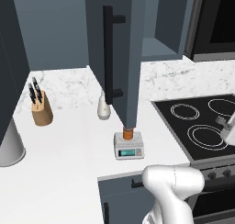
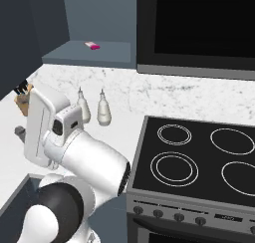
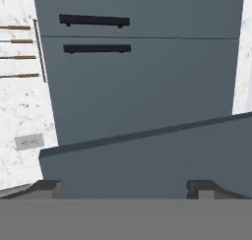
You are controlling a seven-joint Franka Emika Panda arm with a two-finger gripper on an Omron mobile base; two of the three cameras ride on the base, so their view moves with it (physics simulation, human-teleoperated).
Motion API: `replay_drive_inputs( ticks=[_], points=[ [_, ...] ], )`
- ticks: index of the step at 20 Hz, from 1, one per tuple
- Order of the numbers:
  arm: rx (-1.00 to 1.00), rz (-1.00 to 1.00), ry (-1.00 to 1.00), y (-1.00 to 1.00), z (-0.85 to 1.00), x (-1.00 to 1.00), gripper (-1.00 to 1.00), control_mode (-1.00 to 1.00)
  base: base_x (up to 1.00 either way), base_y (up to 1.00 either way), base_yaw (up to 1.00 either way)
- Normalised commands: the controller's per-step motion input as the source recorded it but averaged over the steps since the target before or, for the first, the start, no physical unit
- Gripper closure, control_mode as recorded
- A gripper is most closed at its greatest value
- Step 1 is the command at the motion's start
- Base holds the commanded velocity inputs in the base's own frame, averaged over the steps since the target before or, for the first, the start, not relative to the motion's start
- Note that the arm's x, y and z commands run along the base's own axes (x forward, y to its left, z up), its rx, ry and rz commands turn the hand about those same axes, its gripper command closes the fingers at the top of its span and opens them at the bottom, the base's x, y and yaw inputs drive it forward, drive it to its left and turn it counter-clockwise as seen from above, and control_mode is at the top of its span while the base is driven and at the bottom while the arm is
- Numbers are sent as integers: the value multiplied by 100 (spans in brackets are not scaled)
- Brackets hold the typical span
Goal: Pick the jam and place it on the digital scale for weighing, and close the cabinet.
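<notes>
White marbled worktop point(image 1: 69, 140) running along a speckled backsplash, meeting a black cooktop point(image 1: 202, 126) with four ring burners on the right. Sitting near the worktop's front edge: the digital scale point(image 1: 129, 150), carrying the jam point(image 1: 128, 135) upright on its platform. Hanging open just above the jar: the cabinet point(image 1: 120, 53) door, its long black bar handle point(image 1: 108, 55) facing left, with the lower edge of the door hiding the jar's top. Showing behind the door, the cabinet's open shelf point(image 2: 89, 53) holding a small pink item point(image 2: 92, 46). Standing just behind and left of the scale, a white pear-shaped bottle point(image 1: 104, 109); a second bottle point(image 2: 104, 110) appearing beside it in the right base view. Resting further left, a wooden knife block point(image 1: 41, 109), and at the far left edge a white cylinder point(image 1: 10, 147). Looking along the tool point(image 3: 125, 187), seeing slate-blue panels with two black bar handles point(image 3: 94, 20); fingertips point(image 3: 47, 187) standing wide apart, gripping nothing.
</notes>
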Motion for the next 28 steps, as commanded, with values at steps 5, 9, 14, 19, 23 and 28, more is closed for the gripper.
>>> replay_drive_inputs(
  ticks=[5, 9, 14, 19, 23, 28],
  points=[
    [0, -22, -37, 75, 2, -100, -100, -100, 0, 0, 0],
    [0, -31, -43, 100, 0, -95, -100, -100, 0, 0, 0],
    [9, -39, -36, 100, -4, -96, -100, -100, 0, 0, 0],
    [20, -44, -18, 100, -29, -90, -100, -100, 0, 0, 0],
    [27, -35, -9, 100, -77, -43, -100, -100, 0, 0, 0],
    [49, -22, -7, 83, -86, -7, -100, -100, 0, 0, 0]
  ],
)
